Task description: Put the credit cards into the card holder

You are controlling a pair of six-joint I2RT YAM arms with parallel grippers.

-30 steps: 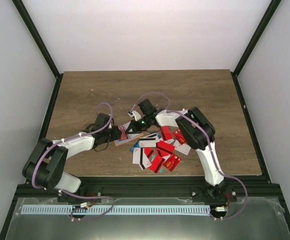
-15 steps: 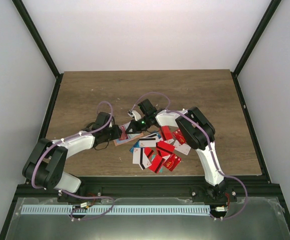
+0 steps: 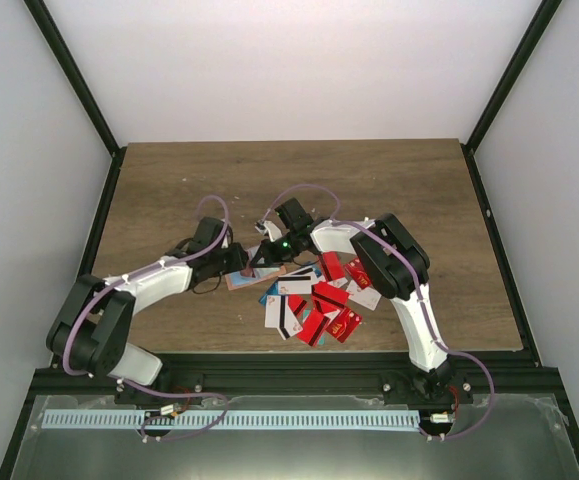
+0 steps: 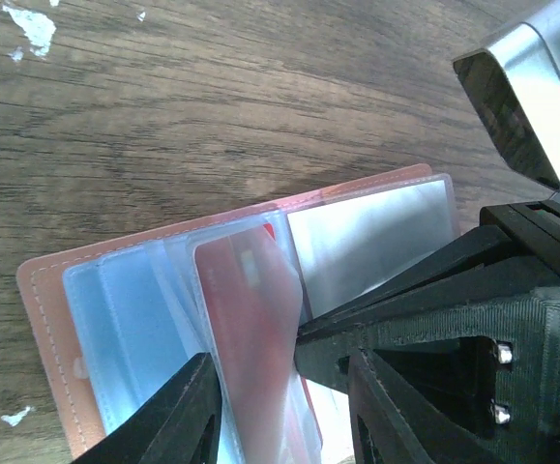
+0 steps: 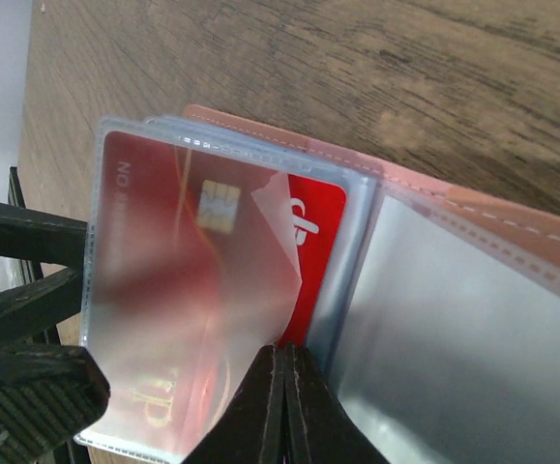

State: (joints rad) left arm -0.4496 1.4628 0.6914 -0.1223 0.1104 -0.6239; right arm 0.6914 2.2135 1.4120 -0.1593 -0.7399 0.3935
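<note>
One card holder [image 4: 45, 329] lay open near the middle of the wooden counter [image 3: 369, 190], its salmon cover underneath and its clear plastic sleeves [image 5: 434, 338] fanned out over it. A red card [image 5: 212, 251] with a chip sat inside one of those sleeves, blurred through the plastic, and a corner of a translucent flap curled across its face.

The right end effector [image 5: 281, 372] had its two fingers pressed together into a single point. That point met the face of the sleeve carrying the red card, close to the fold of the holder. Nothing could be made out between those fingers.

The left end effector [image 3: 239, 263] reached in from the opposite side. Its fingers stood partly apart, with the bundle of sleeves and the red card between them. Whether they squeezed the sleeves or only flanked them could not be told. The two end effectors were just beside each other over the holder.

The other credit cards [image 3: 314, 300] were mostly red, with some white and blue and a few showing a black stripe. They lay in a loose, overlapping heap on the counter just to the right of the holder, toward the near edge.
</note>
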